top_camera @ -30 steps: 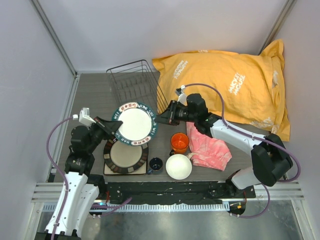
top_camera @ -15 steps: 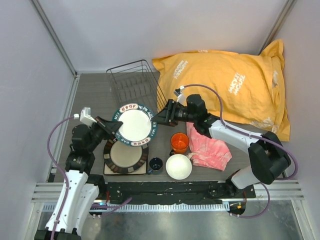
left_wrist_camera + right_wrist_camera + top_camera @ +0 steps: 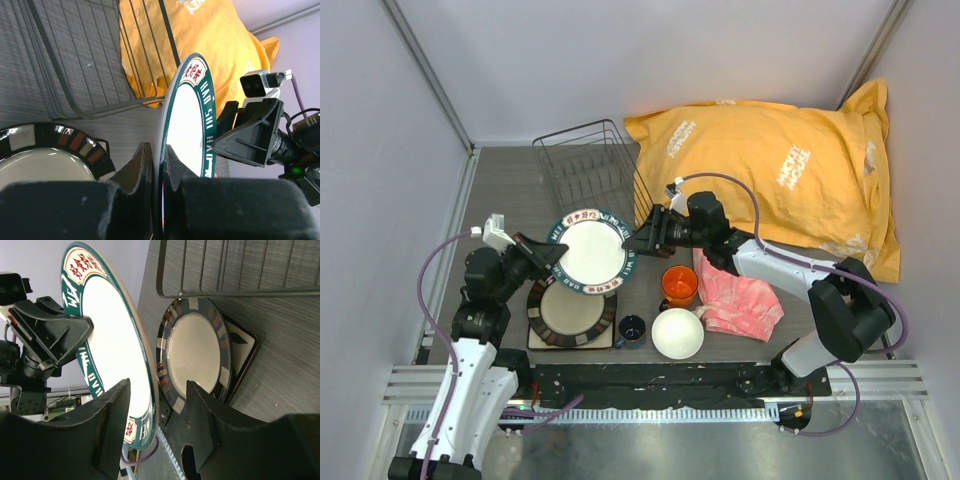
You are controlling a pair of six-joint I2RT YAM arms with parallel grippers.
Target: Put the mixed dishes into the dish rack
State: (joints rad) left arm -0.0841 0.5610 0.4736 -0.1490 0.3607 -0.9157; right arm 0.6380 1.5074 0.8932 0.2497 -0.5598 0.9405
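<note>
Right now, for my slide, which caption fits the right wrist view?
Open right gripper straddles the rim of the white plate, whose opposite edge the left gripper holds.

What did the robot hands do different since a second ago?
The right hand opened and let go of the white plate; its fingers now stand apart on either side of the rim. The left hand still grips that plate, lifted where it was. The rack, mug and bowl have not moved.
</note>
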